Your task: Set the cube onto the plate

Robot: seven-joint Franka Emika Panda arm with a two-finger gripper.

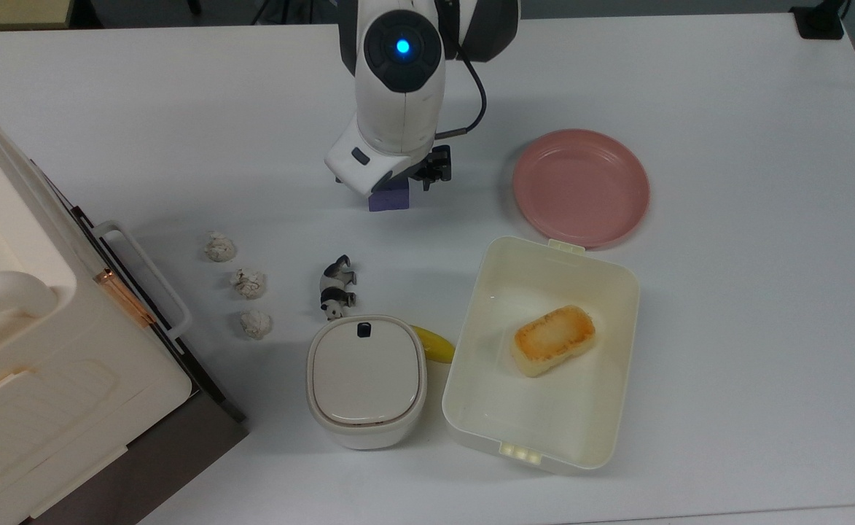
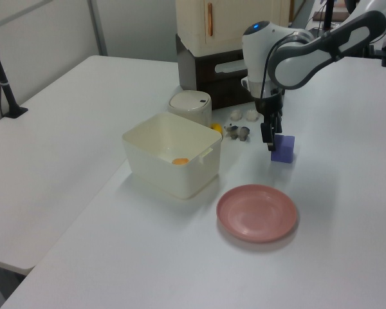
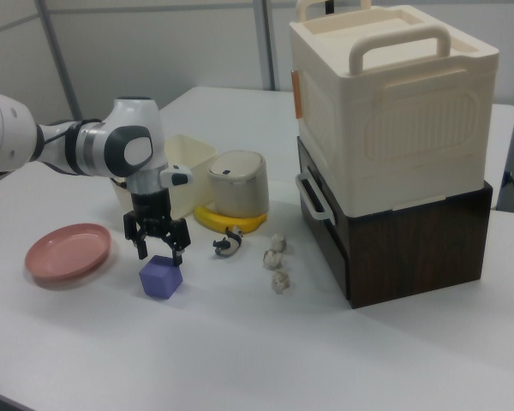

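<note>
Where the white table [image 1: 726, 87] runs bare toward the top view's right edge, there is wide free room beyond the plate [image 1: 581, 187]; the top view's left edge is walled off by a tall cream container with a handle [image 3: 392, 94] stacked on a dark brown drawer unit [image 3: 394, 244]. The cream rectangular box [image 1: 540, 350] sits at the near side of the table in the top view, its rim just beside the pink plate's edge, with a toasted bread piece [image 1: 552, 340] inside. Beside it stand a small lidded cream bin [image 1: 366, 379] and a yellow banana-like piece [image 1: 433, 343], partly hidden between the two. The arm reaches down over the cube [image 3: 161, 276], which stands on the table well apart from the plate, with open surface between them. The gripper [image 3: 157, 246] hangs just above the cube, its fingers spread open and holding nothing. A toy panda [image 1: 337, 287] and three crumpled white lumps [image 1: 248, 283] lie between the cube and the drawer unit.
</note>
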